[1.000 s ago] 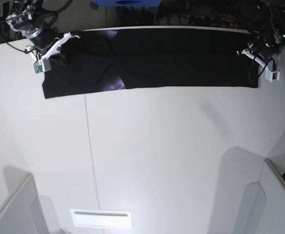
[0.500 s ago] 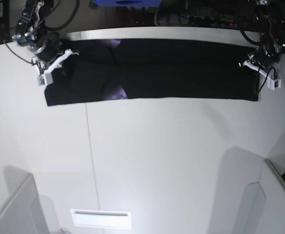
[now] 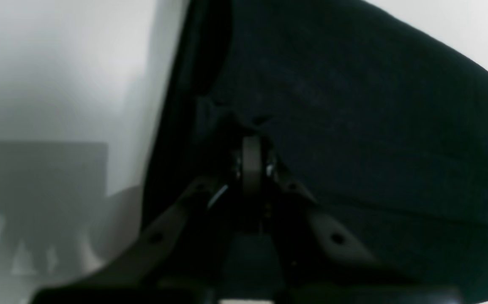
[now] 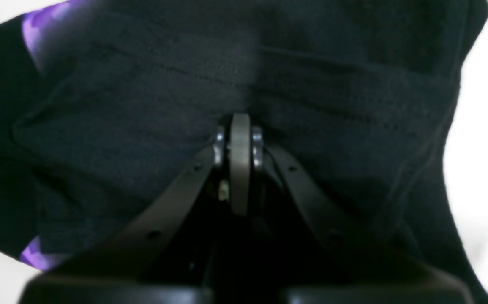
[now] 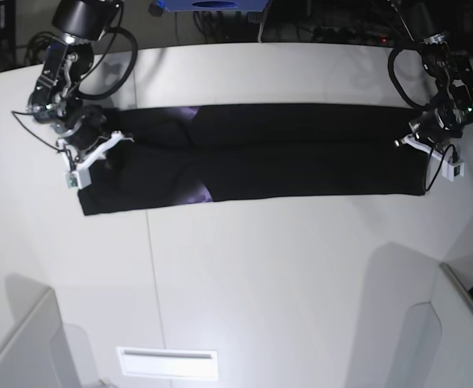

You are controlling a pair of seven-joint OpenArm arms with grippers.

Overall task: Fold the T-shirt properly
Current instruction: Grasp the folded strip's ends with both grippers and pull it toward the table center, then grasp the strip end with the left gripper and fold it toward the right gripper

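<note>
One black, soft cloth T-shirt lies stretched out as a long, narrow band across the far half of the one white table, running from side to side. Two small patches of purple print show on it, one at the upper fold and one at the lower edge, both towards the right arm's end.

Two grippers are on it, one at each end. The right gripper, with white fingers, is pinched shut on the T-shirt's end; its wrist view shows the closed jaws buried in bunched black fabric with stitched hems. The left gripper is likewise clamped shut on the opposite end of the T-shirt, where the cloth rises slightly off the table around it.

One thin dark seam line runs across the table top, and one bright rectangular glare patch sits near the front edge.
</note>
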